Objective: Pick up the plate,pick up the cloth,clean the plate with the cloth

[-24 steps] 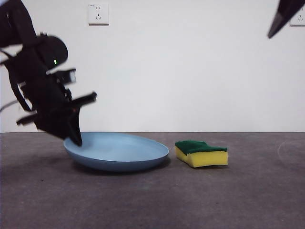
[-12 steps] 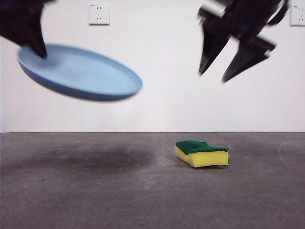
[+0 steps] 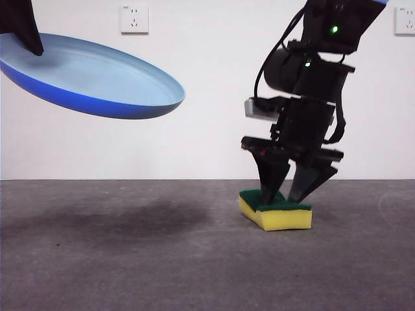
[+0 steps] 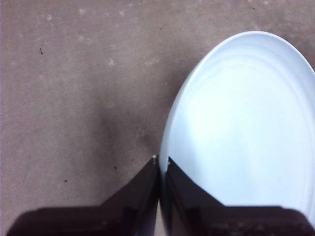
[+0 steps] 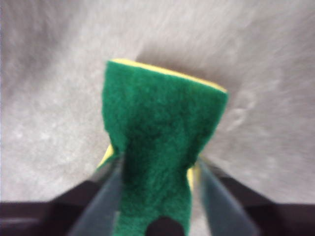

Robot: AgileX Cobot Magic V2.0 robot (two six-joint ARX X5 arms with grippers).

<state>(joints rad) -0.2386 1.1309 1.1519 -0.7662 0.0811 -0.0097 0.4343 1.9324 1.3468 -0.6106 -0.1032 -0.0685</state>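
Fingers of the right gripper straddle the cloth, a soft, light sponge lying on the table, not visibly squeezed; grasp its narrow sides. Left gripper pinches the rigid, seemingly light plate by its rim, aloft.

The plate is cut off at the front view's left edge.

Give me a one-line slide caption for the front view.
Left gripper holds the blue plate aloft while right gripper straddles the sponge.
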